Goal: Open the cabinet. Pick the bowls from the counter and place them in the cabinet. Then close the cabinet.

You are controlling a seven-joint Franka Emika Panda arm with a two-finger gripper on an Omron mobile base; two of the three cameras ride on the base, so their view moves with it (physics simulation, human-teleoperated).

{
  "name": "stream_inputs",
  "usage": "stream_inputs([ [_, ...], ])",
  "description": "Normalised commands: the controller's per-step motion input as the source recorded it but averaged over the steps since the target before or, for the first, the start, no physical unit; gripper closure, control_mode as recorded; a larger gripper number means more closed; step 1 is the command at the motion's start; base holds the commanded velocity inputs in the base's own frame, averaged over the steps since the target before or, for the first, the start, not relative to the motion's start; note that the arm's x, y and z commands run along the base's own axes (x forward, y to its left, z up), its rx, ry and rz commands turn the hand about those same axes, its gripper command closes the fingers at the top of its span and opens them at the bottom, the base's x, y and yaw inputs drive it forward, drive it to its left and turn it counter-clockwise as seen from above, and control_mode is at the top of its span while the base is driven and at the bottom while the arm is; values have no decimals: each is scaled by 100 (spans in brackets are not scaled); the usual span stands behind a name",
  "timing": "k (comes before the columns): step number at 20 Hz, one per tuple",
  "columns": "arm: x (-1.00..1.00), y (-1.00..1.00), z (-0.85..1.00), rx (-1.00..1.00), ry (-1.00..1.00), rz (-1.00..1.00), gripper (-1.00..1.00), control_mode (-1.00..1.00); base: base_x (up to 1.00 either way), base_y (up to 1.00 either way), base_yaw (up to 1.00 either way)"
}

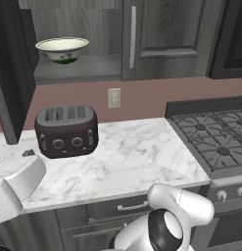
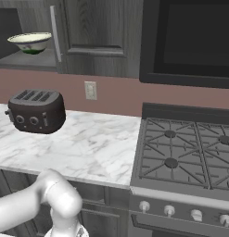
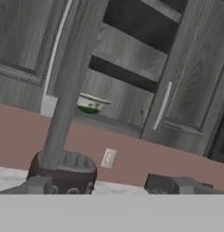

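One small whitish bowl (image 1: 62,49) with a green mark is sitting upright, rim up, on the open dark grey wood-grain cabinet's (image 1: 166,39) shelf; jaws are standing spread.

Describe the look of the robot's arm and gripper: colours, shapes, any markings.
The arm is glossy white, built of rounded tubular segments, with a white round joint cap ringed in black. From the right base camera its elbow reads as a smooth white bulge. The gripper ends in two small blocky dark grey fingertips. No cables or markings are visible.
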Motion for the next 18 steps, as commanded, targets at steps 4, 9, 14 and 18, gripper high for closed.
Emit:
stream_inputs([
  [4,3,19,-27,0,-26,0,-100,-100,0,0,0],
  [9,12,20,-1,0,-28,0,-100,-100,0,0,0],
  [14,22,2,0,0,-14,0,-100,-100,0,0,0],
  [18,40,-4,0,0,-2,0,-100,-100,0,0,0],
])
